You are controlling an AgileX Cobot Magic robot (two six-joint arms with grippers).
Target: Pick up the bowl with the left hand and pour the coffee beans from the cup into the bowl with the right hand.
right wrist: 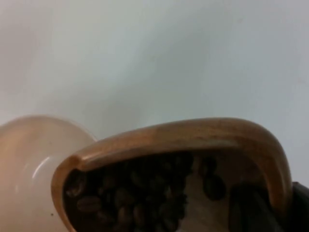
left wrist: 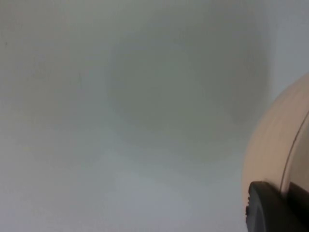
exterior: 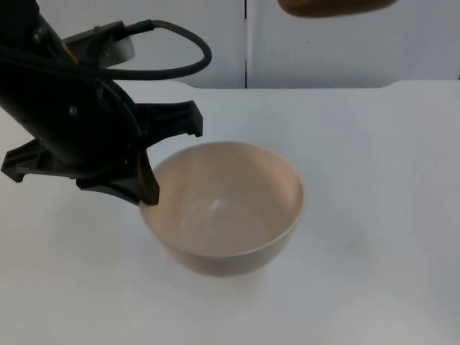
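While clamped on the rim of the beige bowl point(exterior: 226, 208) at centre frame, left gripper point(exterior: 147, 188) fingers point(left wrist: 270, 208) straddling its left wall. Above the white table point(exterior: 374, 215). Right gripper point(right wrist: 270, 212) fingers clamped on the tilted wooden cup point(right wrist: 193, 140); coffee beans point(right wrist: 130, 198) inside.

Cream-pink bowl point(exterior: 224, 208), brown wooden cup point(right wrist: 193, 140) w/ dark brown beans point(right wrist: 130, 198), white table point(exterior: 374, 215), black fingers point(exterior: 147, 188).

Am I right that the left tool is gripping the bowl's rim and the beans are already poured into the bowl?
Not quite. The left tool does grip the rim of the bowl, but the top view shows the bowl empty. In the right wrist view the coffee beans are still inside the wooden cup.
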